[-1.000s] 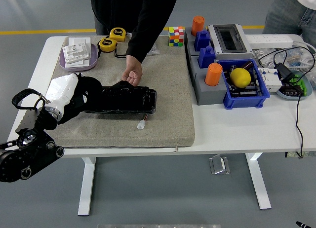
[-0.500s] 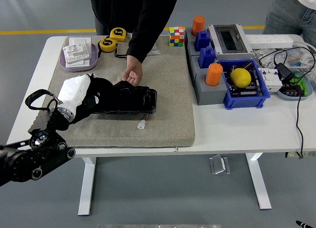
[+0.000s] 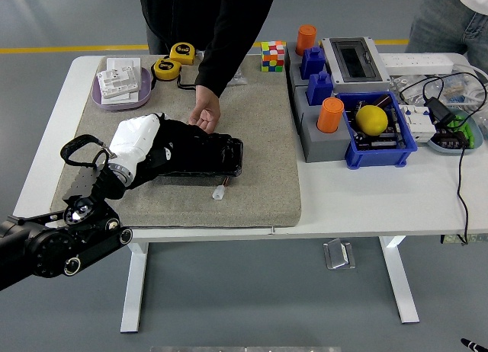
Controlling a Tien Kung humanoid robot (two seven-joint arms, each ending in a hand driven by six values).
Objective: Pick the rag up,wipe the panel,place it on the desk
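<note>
A long black panel (image 3: 206, 155) lies on the beige mat (image 3: 259, 139) at the table's middle left. My left hand (image 3: 156, 155) rests on the panel's left end, its fingers curled on a black rag (image 3: 136, 140). Most of the fingers are hidden against the dark panel. A person at the far side reaches down in a black sleeve, and their hand (image 3: 204, 116) presses on the panel's far edge. My right arm is out of the picture.
A small white connector (image 3: 219, 192) lies on the mat in front of the panel. A purple tray (image 3: 122, 85) and two yellow tape measures (image 3: 174, 60) sit at the back left. Grey and blue boxes with orange cups (image 3: 329, 114) and a yellow ball (image 3: 371, 120) stand to the right.
My left arm has slid to the right along the panel, carrying the black rag with it. The person's hand and the panel have stayed where they were.
</note>
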